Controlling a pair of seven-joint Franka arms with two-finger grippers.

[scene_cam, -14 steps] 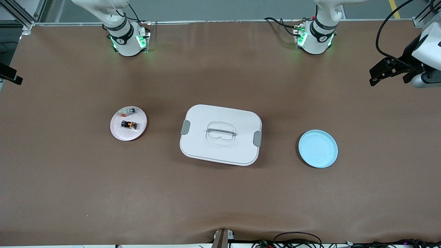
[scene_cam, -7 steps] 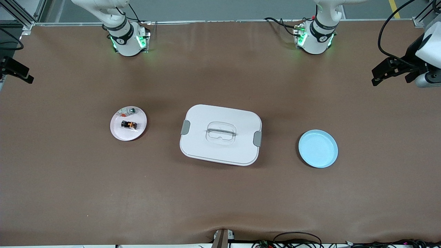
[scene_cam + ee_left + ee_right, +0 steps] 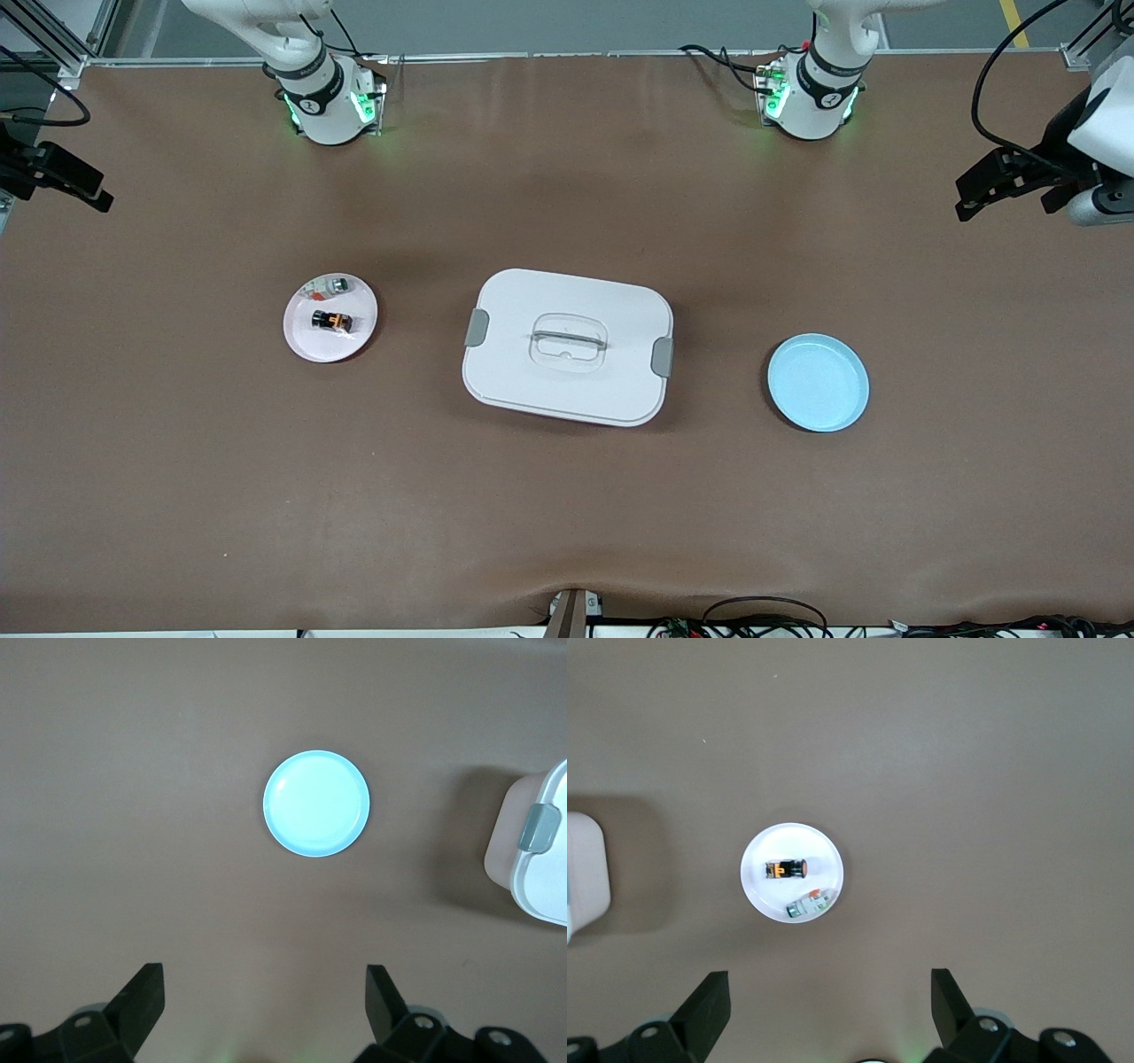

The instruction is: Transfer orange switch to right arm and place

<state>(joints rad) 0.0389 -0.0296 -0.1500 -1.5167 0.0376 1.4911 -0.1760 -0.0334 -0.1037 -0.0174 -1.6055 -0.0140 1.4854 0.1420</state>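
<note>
The orange switch (image 3: 332, 321), a tiny black block with orange marks, lies on a small pale pink plate (image 3: 306, 341) toward the right arm's end of the table. It also shows in the right wrist view (image 3: 786, 869) on that plate (image 3: 766, 895). My right gripper (image 3: 828, 974) is open and empty, high over the table edge at the right arm's end (image 3: 84, 186). My left gripper (image 3: 264, 970) is open and empty, high over the left arm's end of the table (image 3: 974, 190). Both are well apart from the switch.
A tiny pale piece with a greenish top (image 3: 338, 284) shares the pink plate. A white lidded box (image 3: 567, 346) with grey clips stands mid-table. An empty light blue plate (image 3: 818, 382) lies toward the left arm's end, also in the left wrist view (image 3: 316, 803).
My right gripper has come farther in over the table edge. My left gripper shifted slightly outward early on and then held. The switch and plates have not moved.
</note>
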